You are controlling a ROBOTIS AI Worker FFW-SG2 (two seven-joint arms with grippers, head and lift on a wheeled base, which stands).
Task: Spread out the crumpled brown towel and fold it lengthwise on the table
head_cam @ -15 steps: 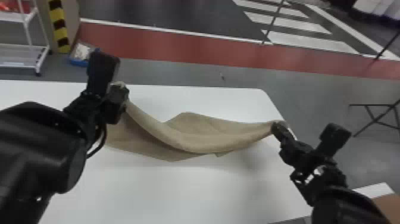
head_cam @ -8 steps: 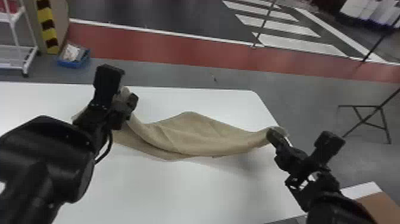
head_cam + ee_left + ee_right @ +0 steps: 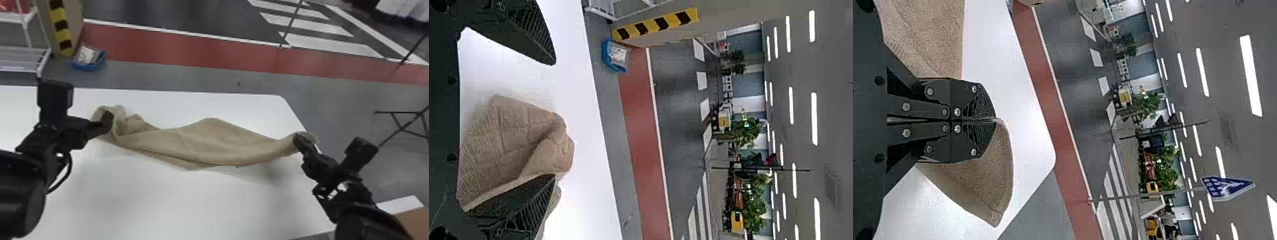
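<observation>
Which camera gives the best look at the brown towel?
The head view: it takes in the brown towel nearly end to end. The left wrist view shows a crumpled part by the open left gripper; the right wrist view, parts on both sides of the shut right gripper.

Brown towel (image 3: 220,140) over white table (image 3: 178,204), left end effector (image 3: 107,121) at bunched end, right end effector (image 3: 298,141) gripping opposite end

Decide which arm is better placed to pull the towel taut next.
Likely the right: the right gripper is shut on one end of the towel; the left gripper stands open at the other.
</observation>
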